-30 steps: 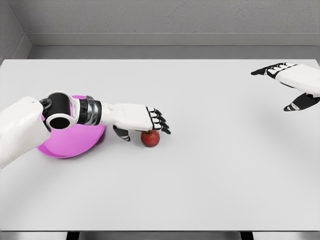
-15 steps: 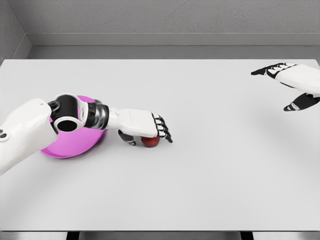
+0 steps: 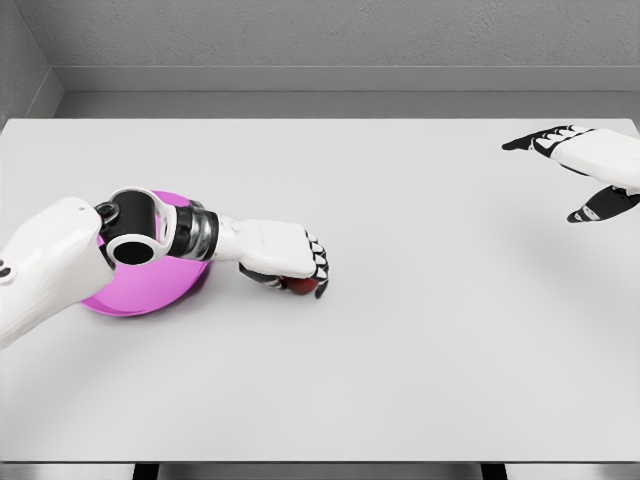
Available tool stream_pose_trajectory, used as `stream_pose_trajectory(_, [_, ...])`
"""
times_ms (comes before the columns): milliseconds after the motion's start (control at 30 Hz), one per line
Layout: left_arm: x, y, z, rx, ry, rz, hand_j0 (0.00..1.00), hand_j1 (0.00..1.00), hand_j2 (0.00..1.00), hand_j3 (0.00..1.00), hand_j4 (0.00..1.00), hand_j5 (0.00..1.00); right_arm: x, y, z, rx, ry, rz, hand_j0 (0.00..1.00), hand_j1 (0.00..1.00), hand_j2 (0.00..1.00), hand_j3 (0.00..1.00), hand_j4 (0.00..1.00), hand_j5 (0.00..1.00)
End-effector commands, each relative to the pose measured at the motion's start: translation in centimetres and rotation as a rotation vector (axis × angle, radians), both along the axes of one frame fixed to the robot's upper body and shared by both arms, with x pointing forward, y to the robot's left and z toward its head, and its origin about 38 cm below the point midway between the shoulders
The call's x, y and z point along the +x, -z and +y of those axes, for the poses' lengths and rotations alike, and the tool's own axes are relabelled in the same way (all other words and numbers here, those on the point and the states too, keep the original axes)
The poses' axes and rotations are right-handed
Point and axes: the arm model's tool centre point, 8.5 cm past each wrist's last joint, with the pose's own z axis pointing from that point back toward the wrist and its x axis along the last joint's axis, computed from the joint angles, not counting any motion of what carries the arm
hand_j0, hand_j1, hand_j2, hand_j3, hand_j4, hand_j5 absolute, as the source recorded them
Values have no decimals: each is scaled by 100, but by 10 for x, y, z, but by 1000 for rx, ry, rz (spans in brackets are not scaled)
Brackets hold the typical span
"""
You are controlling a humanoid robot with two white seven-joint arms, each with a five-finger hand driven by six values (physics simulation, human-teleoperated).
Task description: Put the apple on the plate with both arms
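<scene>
Grasp | left robot hand curled down over apple, fingers wrapped, fruit on table beneath palm | plate behind wrist | firm the hold before lifting | right robot hand spread, far off.

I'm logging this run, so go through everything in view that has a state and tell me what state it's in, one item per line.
apple: on the table, mostly covered, enclosed by the left hand's fingers.
left hand: curled down over the apple, grasping it.
right hand: open, fingers spread, holding nothing, at the far right above the table.
plate: pink, on the table, partly hidden by the left arm, no apple on it yet.
table: white, carrying the plate and the apple.
</scene>
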Motion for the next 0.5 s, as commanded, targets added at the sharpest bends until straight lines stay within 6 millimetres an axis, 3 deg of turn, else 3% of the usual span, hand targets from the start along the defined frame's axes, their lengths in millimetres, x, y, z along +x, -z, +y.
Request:
stream_pose_trajectory(0, [1, 0, 1, 2, -3, 1, 39, 39, 39, 39, 39, 39, 0, 0, 0, 2, 1, 0, 100, 100, 100, 100, 100, 100])
stream_pose_trajectory(100, [2, 1, 2, 7, -8, -2, 27, 27, 27, 27, 27, 27, 0, 0, 0, 2, 1, 0, 100, 100, 100, 100, 100, 100])
stream_pose_trajectory(333, [5, 7, 7, 23, -27, 4, 19, 19, 19, 19, 19, 19, 0, 0, 0, 0, 1, 0, 100, 100, 100, 100, 100, 100])
stream_pose_trajectory(467, [7, 1, 8, -2, -33, 4, 19, 19, 19, 19, 19, 19, 0, 0, 0, 0, 1, 0, 100, 100, 100, 100, 100, 100])
